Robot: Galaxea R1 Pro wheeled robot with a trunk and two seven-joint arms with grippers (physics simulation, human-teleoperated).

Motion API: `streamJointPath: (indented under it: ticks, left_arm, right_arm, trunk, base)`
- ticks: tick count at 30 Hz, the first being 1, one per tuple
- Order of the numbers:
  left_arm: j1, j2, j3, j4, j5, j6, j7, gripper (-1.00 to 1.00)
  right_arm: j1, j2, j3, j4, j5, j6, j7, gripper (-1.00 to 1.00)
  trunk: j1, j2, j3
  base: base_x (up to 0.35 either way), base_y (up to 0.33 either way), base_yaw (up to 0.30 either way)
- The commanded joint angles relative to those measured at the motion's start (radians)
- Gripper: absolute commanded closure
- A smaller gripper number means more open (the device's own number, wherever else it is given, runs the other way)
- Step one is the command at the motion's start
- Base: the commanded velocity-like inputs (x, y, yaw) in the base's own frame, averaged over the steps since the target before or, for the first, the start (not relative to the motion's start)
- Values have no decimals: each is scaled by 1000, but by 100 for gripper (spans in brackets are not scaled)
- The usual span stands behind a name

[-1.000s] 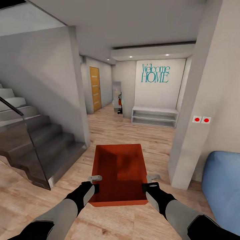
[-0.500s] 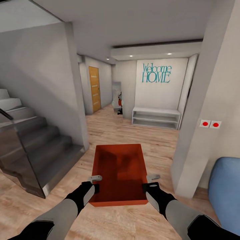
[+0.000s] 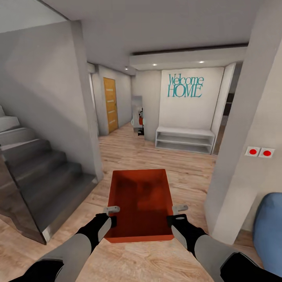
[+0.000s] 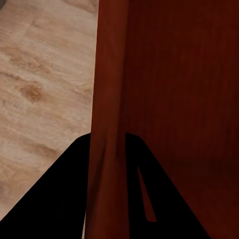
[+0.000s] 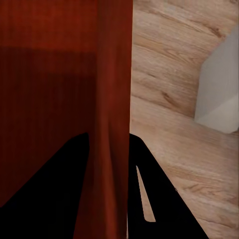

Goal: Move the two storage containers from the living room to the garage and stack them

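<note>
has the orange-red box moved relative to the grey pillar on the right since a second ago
Yes. The orange-red rectangular box, carried by both tools, has advanced along the hallway: the grey pillar with its red buttons has slid rightward and nearer in the head view.

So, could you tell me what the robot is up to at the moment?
It is carrying one orange-red container with both arms, held out in front above a wood-plank floor. The left gripper pinches the container's left wall and the right gripper its right wall; each wrist view shows the thin wall between the fingers. It faces a hallway with stairs on the left and a "Welcome HOME" wall ahead.
</note>
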Motion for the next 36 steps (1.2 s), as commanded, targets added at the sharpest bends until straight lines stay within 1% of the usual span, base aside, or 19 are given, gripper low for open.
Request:
streamJointPath:
  ticks: [1, 36]
  left_arm:
    - [0, 11, -3, -5, -35, 3, 20, 100]
    - [0, 11, -3, -6, -35, 3, 20, 100]
  right_arm:
    - [0, -1, 15, 2, -17, 8, -9, 100]
    - [0, 1, 14, 2, -17, 8, -9, 100]
  trunk:
    - [1, -1, 0]
    - [1, -1, 0]
  base:
    - [322, 0, 0]
    - [322, 0, 0]
